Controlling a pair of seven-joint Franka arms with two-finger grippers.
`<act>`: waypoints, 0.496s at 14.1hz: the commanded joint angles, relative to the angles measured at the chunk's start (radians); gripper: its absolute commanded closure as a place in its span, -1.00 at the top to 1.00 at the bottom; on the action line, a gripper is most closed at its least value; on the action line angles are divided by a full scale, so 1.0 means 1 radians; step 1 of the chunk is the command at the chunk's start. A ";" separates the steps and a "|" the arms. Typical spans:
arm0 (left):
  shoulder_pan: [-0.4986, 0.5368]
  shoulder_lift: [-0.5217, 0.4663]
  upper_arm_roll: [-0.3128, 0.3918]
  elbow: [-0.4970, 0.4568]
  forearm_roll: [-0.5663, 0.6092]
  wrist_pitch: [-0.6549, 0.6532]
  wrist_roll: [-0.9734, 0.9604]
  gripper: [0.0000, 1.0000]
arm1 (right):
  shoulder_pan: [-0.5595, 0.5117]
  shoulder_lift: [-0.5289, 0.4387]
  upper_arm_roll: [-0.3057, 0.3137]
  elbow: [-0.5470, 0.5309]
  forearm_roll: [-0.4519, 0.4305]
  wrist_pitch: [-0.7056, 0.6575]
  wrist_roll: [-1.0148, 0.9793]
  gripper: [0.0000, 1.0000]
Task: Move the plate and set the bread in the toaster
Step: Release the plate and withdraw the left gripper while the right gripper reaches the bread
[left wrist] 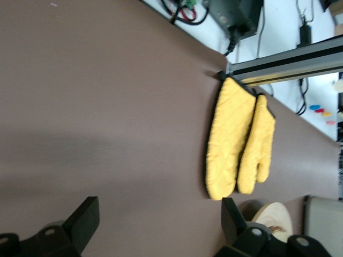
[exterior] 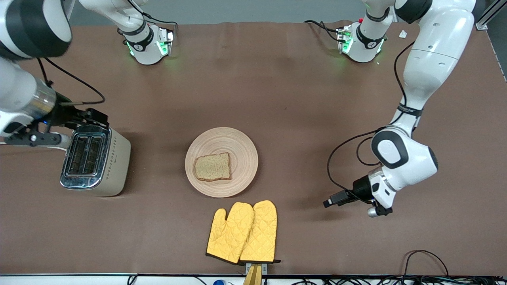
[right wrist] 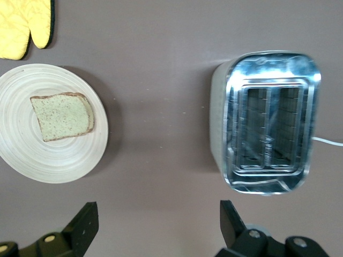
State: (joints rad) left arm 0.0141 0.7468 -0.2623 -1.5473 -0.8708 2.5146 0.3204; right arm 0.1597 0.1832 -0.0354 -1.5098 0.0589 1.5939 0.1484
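The light wooden plate (exterior: pixel 237 146) lies mid-table with the brown speckled bread (exterior: pixel 212 167) flat on it. The cream toaster (exterior: pixel 95 160) stands toward the right arm's end, slots up and empty. My right gripper (exterior: pixel 89 117) is open and empty, held over the table at the toaster's edge. The right wrist view shows its gripper (right wrist: pixel 158 222), the toaster (right wrist: pixel 268 123), the plate (right wrist: pixel 32 155) and the bread (right wrist: pixel 61 116). My left gripper (exterior: pixel 328 203) is open and empty over bare table toward the left arm's end. In the left wrist view, the left gripper (left wrist: pixel 159 222) has the plate's rim (left wrist: pixel 273 217) past one finger.
A pair of yellow oven mitts (exterior: pixel 243 231) lies nearer to the front camera than the plate, at the table's edge; they also show in the left wrist view (left wrist: pixel 238 142) and the right wrist view (right wrist: pixel 24 27). The toaster's white cord (right wrist: pixel 327 141) trails off it.
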 commanded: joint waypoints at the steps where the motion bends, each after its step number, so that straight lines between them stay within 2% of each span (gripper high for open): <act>1: 0.070 -0.076 0.006 -0.031 0.148 -0.106 -0.085 1.00 | 0.055 0.074 -0.006 -0.007 0.012 0.049 0.074 1.00; 3: 0.101 -0.122 0.006 -0.002 0.295 -0.189 -0.205 1.00 | 0.111 0.122 -0.006 -0.042 0.012 0.156 0.188 1.00; 7: 0.092 -0.260 -0.002 0.016 0.704 -0.328 -0.459 1.00 | 0.222 0.257 -0.006 -0.058 0.012 0.345 0.328 1.00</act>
State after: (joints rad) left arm 0.1244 0.5708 -0.2625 -1.5104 -0.3076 2.2517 -0.0388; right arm 0.3488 0.3954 -0.0327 -1.5641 0.0656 1.8829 0.4241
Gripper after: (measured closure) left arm 0.000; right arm 0.000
